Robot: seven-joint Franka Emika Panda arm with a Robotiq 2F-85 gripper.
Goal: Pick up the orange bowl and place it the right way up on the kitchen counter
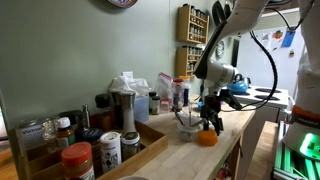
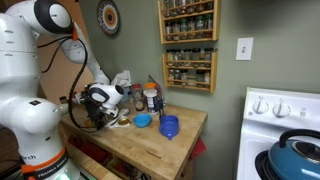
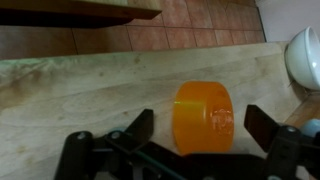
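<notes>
The orange bowl (image 3: pixel 203 117) lies on the light wooden kitchen counter (image 3: pixel 80 90). My gripper (image 3: pixel 200 128) is open, with one finger on each side of the bowl and a gap between fingers and bowl. In an exterior view the bowl (image 1: pixel 207 139) sits near the counter's (image 1: pixel 180 155) front edge, directly under the gripper (image 1: pixel 208 123). In an exterior view the gripper (image 2: pixel 86 116) hangs low over the counter (image 2: pixel 150 148) and the bowl is hidden behind it.
A small blue bowl (image 2: pixel 142 121) and a blue cup (image 2: pixel 169 126) stand near the gripper. Jars and a red-lidded jar (image 1: pixel 78 160) fill a wooden tray. A white stove (image 2: pixel 285 115) with a kettle (image 2: pixel 298 155) stands beyond the counter. A white object (image 3: pixel 305 55) lies close by.
</notes>
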